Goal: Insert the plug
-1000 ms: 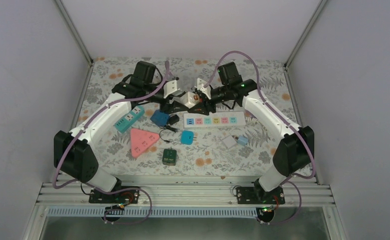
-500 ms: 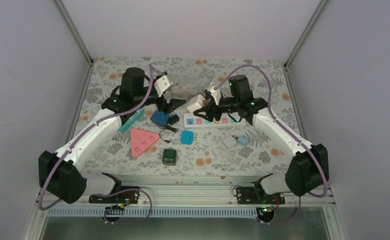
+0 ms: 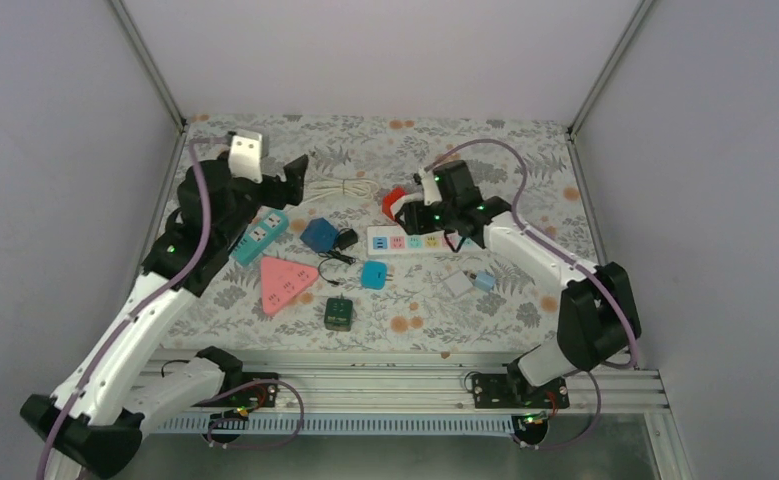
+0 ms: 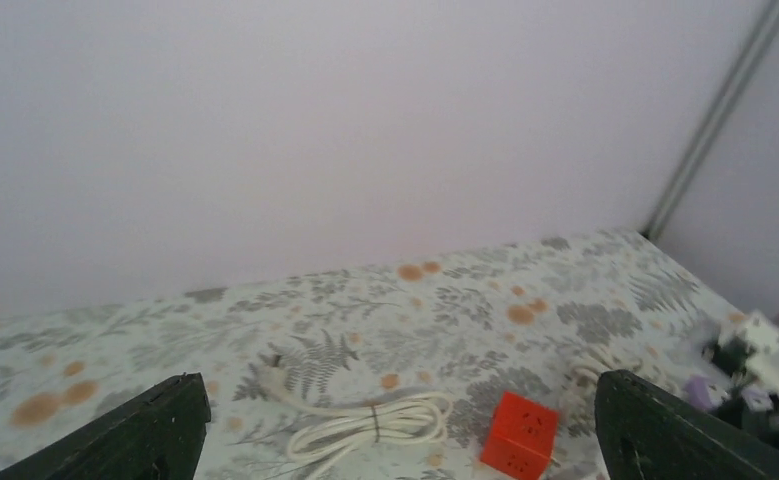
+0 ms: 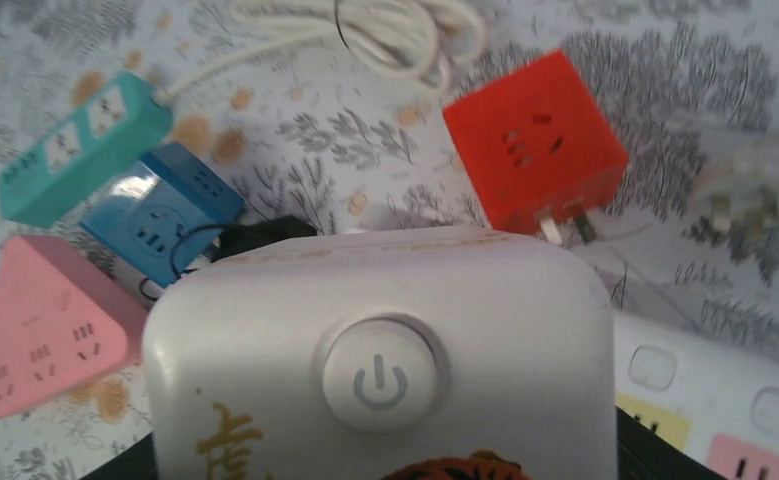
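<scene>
In the right wrist view only, the adapter (image 5: 265, 330) shows its button (image 5: 380, 378)

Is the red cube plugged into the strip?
Out. The red cube lies loose beside the strip, its prongs bare in the right wrist view.

We see the left gripper (image 3: 285, 180) swung back from the middle of the table (image 3: 525, 150) toward its far left corner, jaws now wide apart; the right gripper (image 3: 423, 213) alone has brought the white rounded plastic block with power button (image 5: 380, 350) lower, uncovering a red plastic cube socket (image 3: 395, 203)
</scene>
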Robot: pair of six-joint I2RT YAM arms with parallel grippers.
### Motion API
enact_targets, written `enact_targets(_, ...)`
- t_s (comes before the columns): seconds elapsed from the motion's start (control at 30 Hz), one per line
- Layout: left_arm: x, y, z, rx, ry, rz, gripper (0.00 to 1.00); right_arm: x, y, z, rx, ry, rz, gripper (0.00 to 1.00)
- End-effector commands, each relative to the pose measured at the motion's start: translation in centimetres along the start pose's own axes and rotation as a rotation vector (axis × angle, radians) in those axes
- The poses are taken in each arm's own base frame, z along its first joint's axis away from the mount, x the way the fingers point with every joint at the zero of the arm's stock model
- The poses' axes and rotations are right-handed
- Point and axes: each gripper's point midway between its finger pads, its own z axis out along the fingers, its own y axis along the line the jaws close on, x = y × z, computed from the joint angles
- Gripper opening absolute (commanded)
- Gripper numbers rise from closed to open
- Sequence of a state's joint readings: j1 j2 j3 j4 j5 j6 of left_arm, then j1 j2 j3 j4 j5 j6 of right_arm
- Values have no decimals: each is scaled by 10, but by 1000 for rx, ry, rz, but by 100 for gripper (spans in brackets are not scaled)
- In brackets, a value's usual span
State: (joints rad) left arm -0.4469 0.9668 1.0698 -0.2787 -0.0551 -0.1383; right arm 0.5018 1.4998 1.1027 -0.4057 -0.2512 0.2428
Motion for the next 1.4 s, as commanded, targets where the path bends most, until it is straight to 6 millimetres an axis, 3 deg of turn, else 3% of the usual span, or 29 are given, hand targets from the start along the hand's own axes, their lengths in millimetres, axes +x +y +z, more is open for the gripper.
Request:
enact_targets(0.0,-7,28,-29,-158,0,-54,97,12,-6,14,157,17,123,41)
enact_targets(0.17,-6,19,-33,-97,-29,-93,97,20,-4,24,279,76,196,40)
enact_targets(0.3,-6,11,-30,-56,-20,-105,97,36,10,36,312,125,179,40)
enact_targets(0.43,-3,14,-31,-69,-9,-93,97,53,4,50,393,182,204,35)
enact_targets(0.53,3,16,-32,-77,2,-92,97,55,-2,47,475,169,214,32)
enact_targets(0.77,12,21,-30,-99,13,-63,98,57,-1,47,471,155,231,34)
enact_targets(1.17,12,20,-29,-92,5,-50,98,65,-5,64,478,200,202,37)
enact_targets(1.37,12,25,-30,-121,-2,-49,98,67,-12,64,513,192,207,38)
